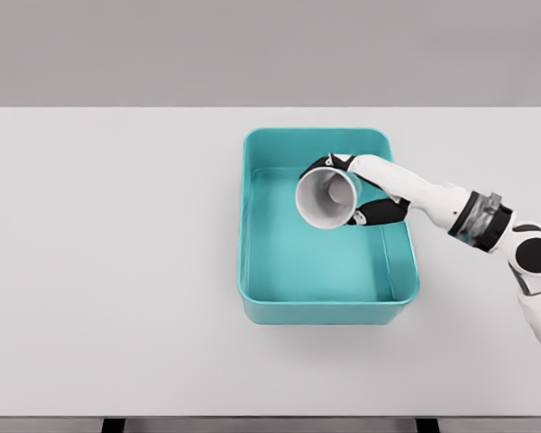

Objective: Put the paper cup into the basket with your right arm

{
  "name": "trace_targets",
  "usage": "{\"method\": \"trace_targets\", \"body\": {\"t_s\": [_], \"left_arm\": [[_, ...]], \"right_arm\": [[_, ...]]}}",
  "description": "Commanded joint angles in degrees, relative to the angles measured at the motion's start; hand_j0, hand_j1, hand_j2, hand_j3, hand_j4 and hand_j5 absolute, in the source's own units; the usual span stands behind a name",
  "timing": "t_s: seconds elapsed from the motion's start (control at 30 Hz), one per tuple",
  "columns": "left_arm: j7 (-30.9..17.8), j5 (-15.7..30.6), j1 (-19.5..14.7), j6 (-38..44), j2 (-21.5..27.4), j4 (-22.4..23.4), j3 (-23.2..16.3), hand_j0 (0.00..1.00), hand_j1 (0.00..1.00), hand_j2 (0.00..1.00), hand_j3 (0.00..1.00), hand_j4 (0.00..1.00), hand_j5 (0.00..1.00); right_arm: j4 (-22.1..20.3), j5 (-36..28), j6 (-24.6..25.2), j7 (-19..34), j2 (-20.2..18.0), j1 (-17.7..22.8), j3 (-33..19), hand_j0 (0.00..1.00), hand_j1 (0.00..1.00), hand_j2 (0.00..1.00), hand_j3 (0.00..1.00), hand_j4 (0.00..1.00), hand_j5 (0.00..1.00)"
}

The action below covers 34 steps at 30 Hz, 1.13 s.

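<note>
A white paper cup (327, 198) lies tilted on its side, its open mouth facing me, above the inside of the teal basket (252, 271). My right hand (353, 191) reaches in from the right over the basket's right wall, with fingers curled around the cup's body from behind. Black fingertips (319, 163) show above the cup and a thumb below it at the right. Whether the cup touches the basket floor I cannot tell. The left arm is out of view.
The basket stands on a wide white table (108, 271), a little right of the middle. The right forearm (451, 206) crosses the basket's right rim. The table's front edge runs along the bottom of the picture.
</note>
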Motion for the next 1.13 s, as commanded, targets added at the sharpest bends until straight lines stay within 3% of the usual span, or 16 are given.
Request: {"method": "trace_targets", "body": {"t_s": [0.0,0.03,0.1,0.47,0.63,0.73,0.87,1.1], "left_arm": [[0.0,0.0,0.0,0.0,0.0,0.0,0.0,1.0,1.0,1.0,1.0,1.0,1.0],[0.0,0.0,0.0,0.0,0.0,0.0,0.0,1.0,1.0,1.0,1.0,1.0,1.0],[0.0,0.0,0.0,0.0,0.0,0.0,0.0,1.0,1.0,1.0,1.0,1.0,1.0],[0.0,0.0,0.0,0.0,0.0,0.0,0.0,1.0,1.0,1.0,1.0,1.0,1.0],[0.0,0.0,0.0,0.0,0.0,0.0,0.0,1.0,1.0,1.0,1.0,1.0,1.0],[0.0,0.0,0.0,0.0,0.0,0.0,0.0,1.0,1.0,1.0,1.0,1.0,1.0],[0.0,0.0,0.0,0.0,0.0,0.0,0.0,1.0,1.0,1.0,1.0,1.0,1.0],[0.0,0.0,0.0,0.0,0.0,0.0,0.0,1.0,1.0,1.0,1.0,1.0,1.0]], "right_arm": [[0.1,0.2,0.2,0.0,-0.1,0.0,0.4,0.72,0.72,0.72,0.72,0.72,0.72],[0.1,0.2,0.2,0.0,-0.1,-0.1,0.4,0.9,0.9,0.9,0.9,0.9,0.9],[0.1,0.2,0.3,0.0,-0.1,-0.1,0.3,0.99,0.99,0.99,0.99,0.99,0.99],[-0.5,-0.6,1.0,0.0,-0.2,-1.0,-0.3,0.99,0.99,0.99,0.99,0.99,0.99],[-0.3,-9.0,1.1,0.0,-5.0,-0.4,-4.4,0.99,0.99,0.99,0.99,0.99,0.99],[-0.1,-14.6,1.1,0.0,-8.1,1.0,-6.0,1.0,1.0,1.0,1.0,1.0,1.0],[-0.3,-19.2,0.9,0.0,-10.3,6.1,-12.4,1.0,1.0,1.0,1.0,1.0,1.0],[-0.4,-19.2,0.9,0.0,-10.3,8.4,-14.6,1.0,1.0,1.0,1.0,1.0,1.0]]}}
